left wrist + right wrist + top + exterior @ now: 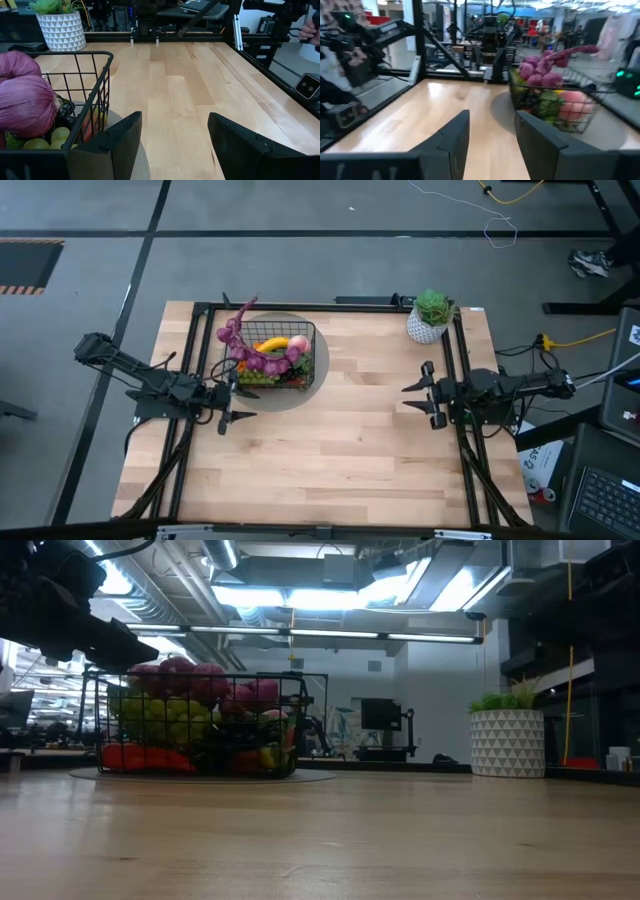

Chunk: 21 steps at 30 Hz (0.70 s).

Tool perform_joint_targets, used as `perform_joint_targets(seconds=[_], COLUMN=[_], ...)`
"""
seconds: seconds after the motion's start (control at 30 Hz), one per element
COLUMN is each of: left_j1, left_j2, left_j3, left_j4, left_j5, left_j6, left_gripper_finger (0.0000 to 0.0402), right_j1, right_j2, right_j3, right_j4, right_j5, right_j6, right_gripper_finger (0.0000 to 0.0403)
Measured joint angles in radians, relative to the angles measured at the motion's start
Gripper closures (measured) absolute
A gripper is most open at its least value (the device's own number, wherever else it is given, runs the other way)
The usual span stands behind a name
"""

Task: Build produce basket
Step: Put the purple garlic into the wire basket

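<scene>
Two hands, left hand point(229, 418) part open, empty, right hand point(422, 391) parted, empty

A robotics lab or workshop: exposed ceiling ducts point(190, 580) and strip lights point(330, 635) overhead, grey concrete floor point(300, 270) with loose cables point(500, 225), monitors point(378, 715) and equipment racks behind.

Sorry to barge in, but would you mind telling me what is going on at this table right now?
A two-armed robot is building a produce basket. The basket sits on a grey mat at the table's far left, already piled with produce, a purple string of bulbs on top. Neither gripper holds anything: the left gripper is open beside the basket, and the right gripper is open over bare table at the right. A potted plant stands apart.
</scene>
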Motion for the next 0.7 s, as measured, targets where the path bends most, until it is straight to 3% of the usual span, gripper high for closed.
perform_joint_targets(seconds=[0.1,0.7], left_j1=[0.0,0.0], left_j2=[0.0,0.0], left_j3=[0.0,0.0], left_j4=[0.0,0.0], left_j5=[0.0,0.0], left_j6=[0.0,0.0], left_gripper_finger=[0.0177,0.0177], right_j1=[-0.022,-0.038], right_j2=[0.0,0.0], right_j3=[0.0,0.0], right_j4=[-0.012,-0.011], right_j5=[-0.062,-0.061], right_j6=[0.036,0.088], right_gripper_finger=[0.0246,0.0246])
